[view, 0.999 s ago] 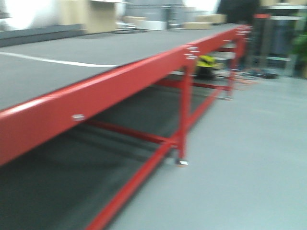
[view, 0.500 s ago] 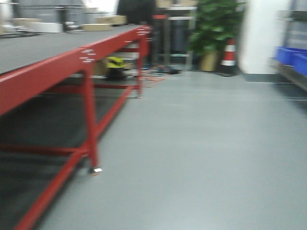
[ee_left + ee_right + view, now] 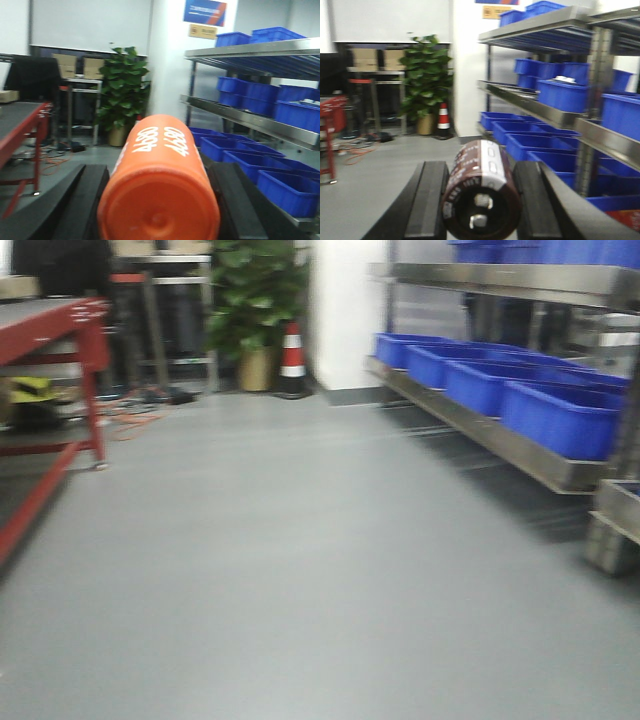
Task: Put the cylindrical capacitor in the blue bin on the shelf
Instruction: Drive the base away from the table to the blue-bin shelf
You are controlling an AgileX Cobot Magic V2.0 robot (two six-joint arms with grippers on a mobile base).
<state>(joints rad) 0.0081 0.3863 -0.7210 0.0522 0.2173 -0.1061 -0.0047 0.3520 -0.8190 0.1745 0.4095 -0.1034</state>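
At 6 o'clock of the right wrist view, the right gripper (image 3: 481, 212) is clamping the brown cylindrical capacitor (image 3: 479, 175) by its sides, presumably to carry it to a blue bin on the shelf; its long axis is running toward 12 o'clock, screw terminals facing back at the camera. The left gripper (image 3: 159, 212) is squeezing an orange cylinder (image 3: 159, 170) marked 4680, also pointing to 12. The shelf (image 3: 500, 445) with blue bins (image 3: 560, 415) is standing at 2 o'clock, well apart.

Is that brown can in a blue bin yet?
No. The brown can lies between the right gripper's black fingers, away from the bins.
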